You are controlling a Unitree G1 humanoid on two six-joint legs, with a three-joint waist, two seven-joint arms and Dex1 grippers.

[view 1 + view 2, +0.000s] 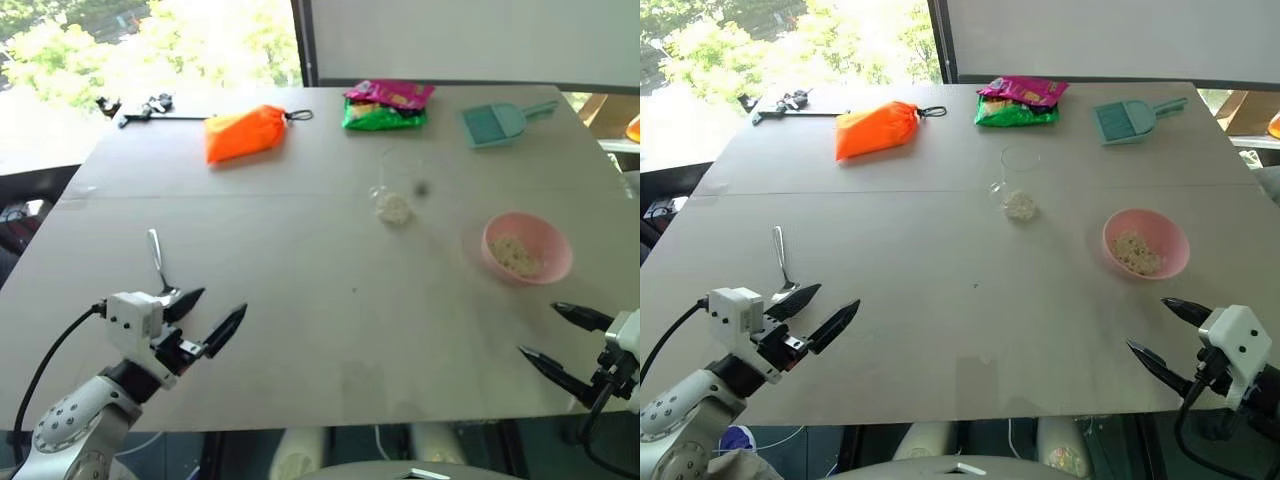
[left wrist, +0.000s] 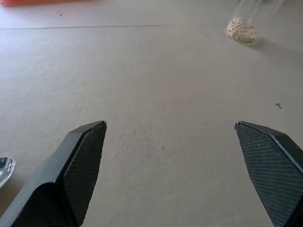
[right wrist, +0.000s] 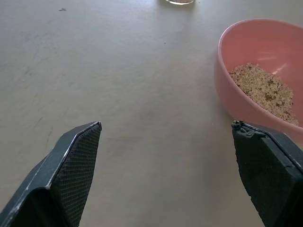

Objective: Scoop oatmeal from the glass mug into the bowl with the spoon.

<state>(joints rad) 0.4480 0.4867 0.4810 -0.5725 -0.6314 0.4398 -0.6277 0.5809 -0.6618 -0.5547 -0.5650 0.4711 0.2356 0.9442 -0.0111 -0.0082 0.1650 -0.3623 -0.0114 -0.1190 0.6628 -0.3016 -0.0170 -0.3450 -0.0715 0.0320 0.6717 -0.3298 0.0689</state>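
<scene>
The clear glass mug (image 1: 391, 190) stands mid-table with a small heap of oatmeal (image 1: 394, 210) in its bottom. To its right sits the pink bowl (image 1: 527, 248), also holding some oatmeal (image 1: 517, 256). The silver spoon (image 1: 160, 265) lies flat on the table at the left, its round end just behind my left gripper (image 1: 208, 315), which hovers open and empty at the near left. My right gripper (image 1: 555, 338) is open and empty at the near right, just in front of the bowl (image 3: 258, 71).
Along the far edge lie an orange pouch (image 1: 245, 132), a green and pink snack bag (image 1: 386, 105), a teal scoop (image 1: 497, 122) and a black tool (image 1: 140, 108). The table's (image 1: 330, 330) near edge runs just below both grippers.
</scene>
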